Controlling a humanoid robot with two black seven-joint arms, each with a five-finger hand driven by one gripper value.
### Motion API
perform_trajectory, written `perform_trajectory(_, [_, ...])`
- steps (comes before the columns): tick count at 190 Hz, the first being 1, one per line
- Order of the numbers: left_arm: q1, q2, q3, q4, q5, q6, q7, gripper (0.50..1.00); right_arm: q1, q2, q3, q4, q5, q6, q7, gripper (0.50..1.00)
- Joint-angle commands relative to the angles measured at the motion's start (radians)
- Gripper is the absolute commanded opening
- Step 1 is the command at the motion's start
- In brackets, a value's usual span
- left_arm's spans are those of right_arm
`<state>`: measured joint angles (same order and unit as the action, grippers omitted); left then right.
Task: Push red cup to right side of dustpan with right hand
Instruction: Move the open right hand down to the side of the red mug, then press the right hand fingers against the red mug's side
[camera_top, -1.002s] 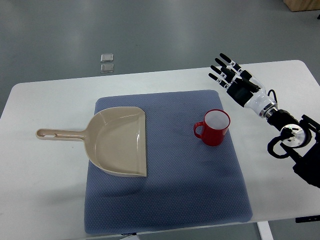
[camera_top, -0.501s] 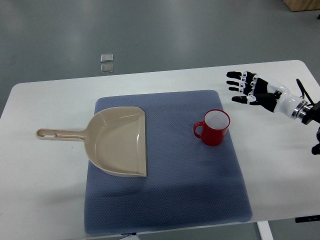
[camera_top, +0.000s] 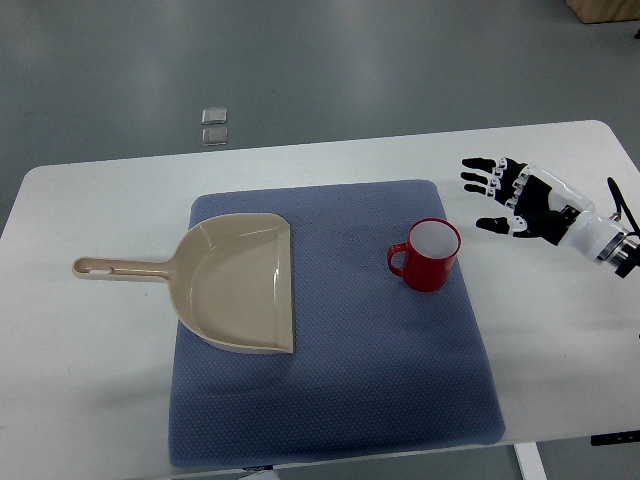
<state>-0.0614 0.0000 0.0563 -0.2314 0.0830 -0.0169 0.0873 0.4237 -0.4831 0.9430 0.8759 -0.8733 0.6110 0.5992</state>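
Observation:
A red cup (camera_top: 428, 255) with a white inside stands upright on the blue mat (camera_top: 330, 400), its handle pointing left. A beige dustpan (camera_top: 225, 282) lies on the mat's left part, with its handle reaching left over the white table. My right hand (camera_top: 505, 198) hovers to the right of the cup, past the mat's right edge. Its fingers (camera_top: 482, 182) are spread and point left toward the cup, holding nothing. A small gap separates the hand from the cup. No left arm shows.
The white table (camera_top: 90, 380) ends near the picture's bottom and right. Bare mat lies between the dustpan and the cup. Two small clear objects (camera_top: 213, 125) lie on the floor beyond the table's far edge.
My right hand has swung from pointing up-left to pointing left, then dropped slightly lower and nearer, level with the cup. The forearm has withdrawn toward the right edge. Cup and dustpan have not moved.

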Motion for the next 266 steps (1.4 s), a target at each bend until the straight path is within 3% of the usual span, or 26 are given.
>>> perform_trajectory(1, [0.0, 0.0, -0.001, 0.0, 0.0, 0.0, 0.0, 1.0, -0.017, 0.006, -0.003, 0.0, -0.032, 0.0, 0.012, 0.936])
perform_trajectory(149, [0.002, 0.0, 0.0, 0.0, 0.0, 0.0, 0.002, 1.0, -0.066, 0.095, -0.032, -0.029, -0.078, 0.0, 0.012, 0.936])
perform_trajectory(266, [0.002, 0.0, 0.0, -0.002, 0.0, 0.0, 0.002, 1.0, -0.056, 0.192, -0.049, -0.087, -0.081, -0.106, 0.012, 0.934])
